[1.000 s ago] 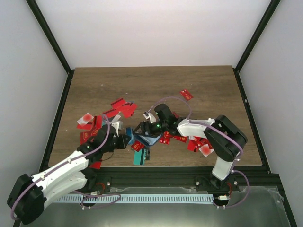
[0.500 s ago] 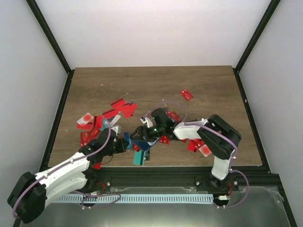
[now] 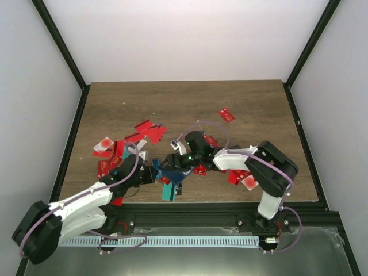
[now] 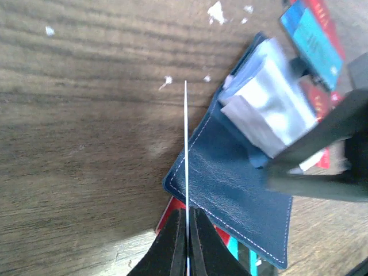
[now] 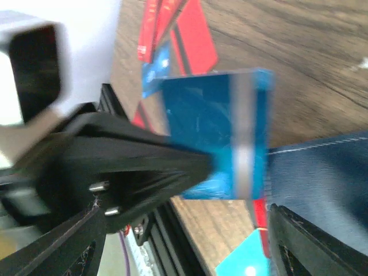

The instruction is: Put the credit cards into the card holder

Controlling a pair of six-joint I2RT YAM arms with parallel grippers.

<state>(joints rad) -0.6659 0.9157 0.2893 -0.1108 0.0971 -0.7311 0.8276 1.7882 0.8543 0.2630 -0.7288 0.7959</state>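
The navy card holder (image 3: pixel 173 171) lies open near the table's front, stitched flap (image 4: pixel 236 184) down and clear pockets (image 4: pixel 270 109) facing up. My left gripper (image 4: pixel 187 230) is shut on a teal credit card (image 5: pixel 213 132). In the left wrist view the card shows edge-on as a thin white line (image 4: pixel 186 144) over the holder's left edge. My right gripper (image 3: pixel 175 163) stands open above the holder, its dark fingers (image 4: pixel 322 149) clear of the pockets. In the right wrist view the flap (image 5: pixel 328 178) sits by the right finger.
Red cards lie scattered at the left (image 3: pixel 115 152), behind (image 3: pixel 149 129), far right (image 3: pixel 226 115) and beside the right arm (image 3: pixel 238 174). Another teal card (image 3: pixel 168 192) lies at the table's front edge, close to the black frame rail (image 3: pixel 218 210).
The right gripper has barely moved above the card holder. The left gripper has come down with its card at the holder's edge.
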